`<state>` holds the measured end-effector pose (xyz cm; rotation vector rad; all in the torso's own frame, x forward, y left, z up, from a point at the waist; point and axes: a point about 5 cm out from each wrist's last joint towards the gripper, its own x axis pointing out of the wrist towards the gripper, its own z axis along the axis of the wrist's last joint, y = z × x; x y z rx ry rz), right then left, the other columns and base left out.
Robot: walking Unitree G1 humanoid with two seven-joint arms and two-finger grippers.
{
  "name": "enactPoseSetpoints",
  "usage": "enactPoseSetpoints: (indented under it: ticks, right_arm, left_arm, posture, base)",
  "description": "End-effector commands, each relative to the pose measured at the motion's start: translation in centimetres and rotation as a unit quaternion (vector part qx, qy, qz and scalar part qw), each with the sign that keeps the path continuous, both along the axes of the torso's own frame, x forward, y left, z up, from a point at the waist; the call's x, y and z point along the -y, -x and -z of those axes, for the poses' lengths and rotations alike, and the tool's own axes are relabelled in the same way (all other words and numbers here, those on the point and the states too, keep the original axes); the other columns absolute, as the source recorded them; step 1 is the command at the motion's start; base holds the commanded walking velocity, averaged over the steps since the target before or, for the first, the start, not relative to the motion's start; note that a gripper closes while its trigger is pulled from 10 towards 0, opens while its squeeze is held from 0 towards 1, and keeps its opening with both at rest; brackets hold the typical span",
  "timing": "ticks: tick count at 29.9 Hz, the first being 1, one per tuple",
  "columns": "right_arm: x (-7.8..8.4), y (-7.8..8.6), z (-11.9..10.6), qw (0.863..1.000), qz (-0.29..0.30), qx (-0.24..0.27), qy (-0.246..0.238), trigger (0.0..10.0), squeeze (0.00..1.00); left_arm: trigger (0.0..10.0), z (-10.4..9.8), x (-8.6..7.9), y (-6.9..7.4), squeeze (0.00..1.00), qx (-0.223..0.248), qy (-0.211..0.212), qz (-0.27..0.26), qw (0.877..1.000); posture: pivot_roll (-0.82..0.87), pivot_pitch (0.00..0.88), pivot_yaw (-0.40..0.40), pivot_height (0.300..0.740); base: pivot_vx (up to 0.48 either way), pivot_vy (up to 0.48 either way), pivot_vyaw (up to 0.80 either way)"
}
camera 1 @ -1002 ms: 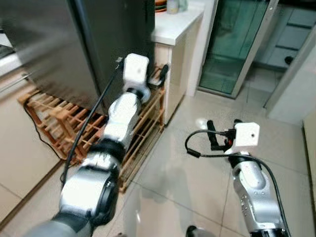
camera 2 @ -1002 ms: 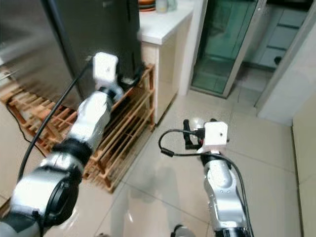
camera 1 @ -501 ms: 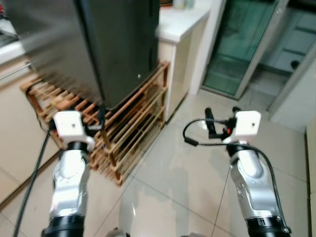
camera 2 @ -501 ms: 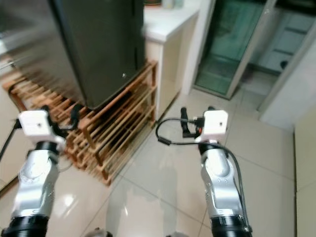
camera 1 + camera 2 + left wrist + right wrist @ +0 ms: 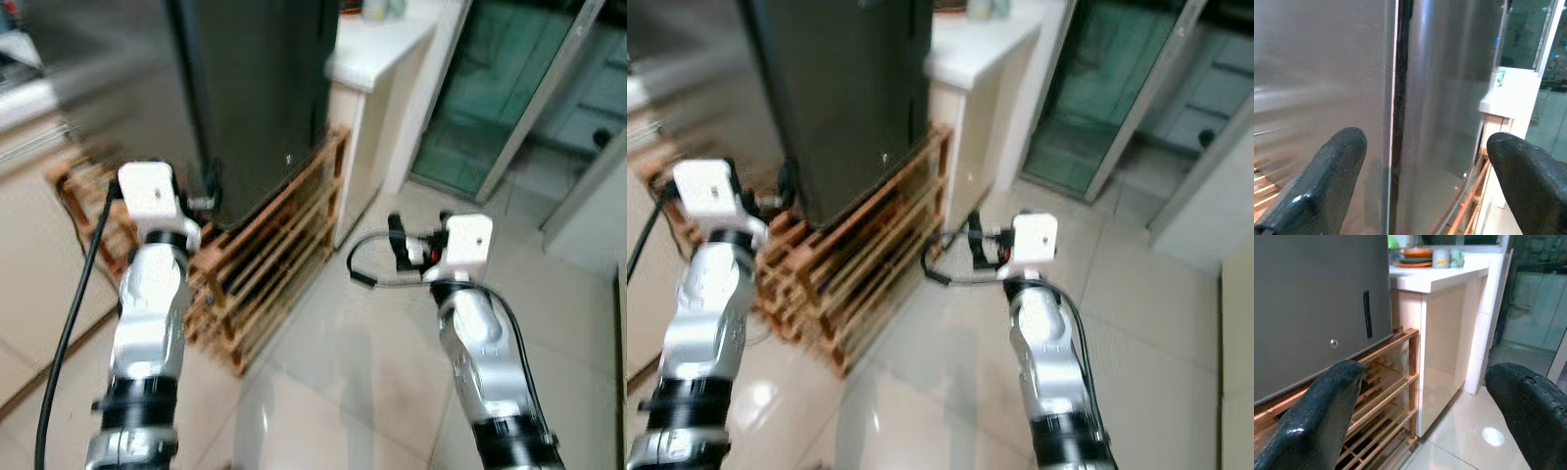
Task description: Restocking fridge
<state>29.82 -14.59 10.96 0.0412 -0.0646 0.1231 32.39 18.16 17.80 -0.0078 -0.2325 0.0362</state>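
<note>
Head eyes look down; wrist views (both close) share the fridge [image 5: 1440,98].

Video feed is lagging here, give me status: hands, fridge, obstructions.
Left hand open, facing the fridge door seam. Right hand open, empty, over the floor. Fridge shut, on wooden rack.

Both silver arms are raised forward, elbows bent. The left hand [image 5: 1420,181] is held up at the robot's left, its two black fingers [image 5: 1327,176] spread wide apart with nothing between them. The right hand [image 5: 1425,406] is held lower on the right, its fingers [image 5: 1322,406] likewise parted and empty.
</note>
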Motion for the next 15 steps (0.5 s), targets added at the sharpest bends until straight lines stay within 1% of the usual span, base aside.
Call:
enactPoseSetpoints:
  ticks: [1, 4, 5, 7, 9, 11, 15]
  right_arm:
    - [-0.4, -0.3, -0.4, 1.000, -0.008, 0.012, 0.005, 10.0, 0.00]
    - [-0.4, -0.3, -0.2, 1.000, -0.010, 0.012, 0.009, 10.0, 0.00]
    - [-0.4, -0.4, -0.1, 1.000, -0.006, 0.013, 0.006, 10.0, 0.00]
    - [-0.5, -0.5, -0.2, 1.000, -0.004, 0.015, 0.004, 10.0, 0.00]
    - [-0.6, -0.5, -0.3, 1.000, -0.004, 0.016, 0.004, 10.0, 0.00]
    - [-0.8, -0.6, -0.4, 1.000, -0.002, 0.019, 0.001, 10.0, 0.00]
    - [-0.7, -0.6, -0.4, 1.000, 0.002, 0.021, 0.000, 10.0, 0.00]
  left_arm:
    - [10.0, -0.5, -0.6, -0.2, 0.00, 0.000, -0.002, -0.013, 1.000]
    - [10.0, -0.9, -0.9, -0.8, 0.00, 0.003, -0.008, -0.019, 1.000]
    - [10.0, -1.5, -0.7, -1.2, 0.00, 0.011, -0.012, -0.011, 1.000]
    - [10.0, -2.0, -0.5, -1.5, 0.00, 0.016, -0.016, -0.004, 1.000]
    - [10.0, -2.1, -0.5, -1.6, 0.00, 0.016, -0.017, -0.004, 1.000]
    - [10.0, -2.3, 0.0, -2.1, 0.00, 0.014, -0.040, 0.000, 0.999]
    - [10.0, -2.7, 0.3, -2.5, 0.00, 0.015, -0.050, -0.013, 0.999]
  posture:
    - [-0.01, 0.000, -0.014, 0.740]
    - [-0.01, 0.000, -0.005, 0.740]
    - [-0.01, 0.000, 0.005, 0.740]
    - [-0.02, 0.000, 0.012, 0.740]
    - [-0.02, 0.000, 0.014, 0.740]
    - [-0.03, 0.000, 0.022, 0.740]
    - [-0.03, 0.000, 0.025, 0.740]
  base:
    - [0.000, 0.480, 0.00]
    - [0.000, 0.480, 0.00]
    - [0.000, 0.480, 0.00]
    - [0.000, 0.480, 0.00]
    - [0.000, 0.480, 0.00]
    - [0.000, 0.480, 0.00]
    - [0.000, 0.000, 0.00]
